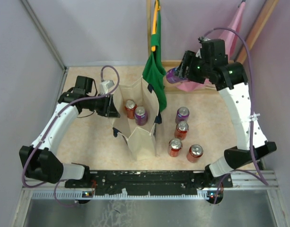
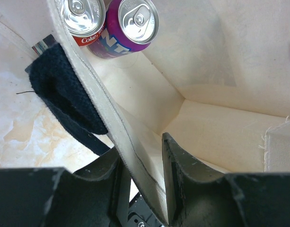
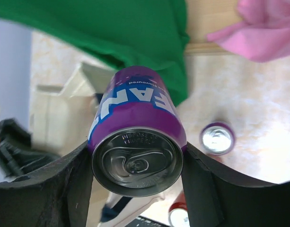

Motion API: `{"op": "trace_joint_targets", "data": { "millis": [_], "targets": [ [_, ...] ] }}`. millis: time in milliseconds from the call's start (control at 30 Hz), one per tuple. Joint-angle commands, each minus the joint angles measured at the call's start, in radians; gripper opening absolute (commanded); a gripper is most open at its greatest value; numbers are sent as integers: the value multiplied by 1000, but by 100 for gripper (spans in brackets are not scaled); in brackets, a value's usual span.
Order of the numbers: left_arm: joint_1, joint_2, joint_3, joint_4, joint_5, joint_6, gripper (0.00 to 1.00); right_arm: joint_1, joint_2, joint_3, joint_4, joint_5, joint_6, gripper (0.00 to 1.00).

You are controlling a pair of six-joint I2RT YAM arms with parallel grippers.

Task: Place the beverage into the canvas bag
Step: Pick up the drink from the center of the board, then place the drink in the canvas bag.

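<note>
The right claw [image 1: 179,73] pinched the purple can [image 1: 171,75] on its side, raised beyond the canvas bag's [image 1: 144,142] far right corner, beside the green cloth bag [image 1: 153,71]. The left claw [image 1: 110,106] straddled the canvas bag's left wall, propping its mouth open. A good carry would clear the green cloth, then lower the can into the bag's bare near half.

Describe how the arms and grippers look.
The left arm and right arm: white curved links, black joints, looping purple cables; the right link has small holes and a white tie. The left gripper and right gripper: matte black, two broad fingers.
</note>
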Motion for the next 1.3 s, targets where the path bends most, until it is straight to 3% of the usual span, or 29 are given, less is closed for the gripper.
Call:
{"op": "trace_joint_targets", "data": {
  "millis": [0, 233, 400, 533, 633, 1267],
  "targets": [
    [-2, -7, 24, -18, 10, -1, 36, 134, -32, 111, 55, -111, 40, 0],
    [-2, -19, 31, -21, 16, -3, 34, 421, 35, 165, 34, 20, 50, 0],
    [-2, -43, 32, -40, 10, 0, 28, 543, 102, 147, 28, 86, 25, 0],
    [-3, -74, 15, -48, -8, 1, 7, 577, 128, 61, 98, 90, 19, 0],
    [-2, -98, -6, -51, -25, -1, 1, 587, 148, 25, 138, 103, 7, 0],
    [-2, -118, -94, -2, -55, -8, 1, 660, 375, 22, 194, 164, -98, 0]
  ]
}}
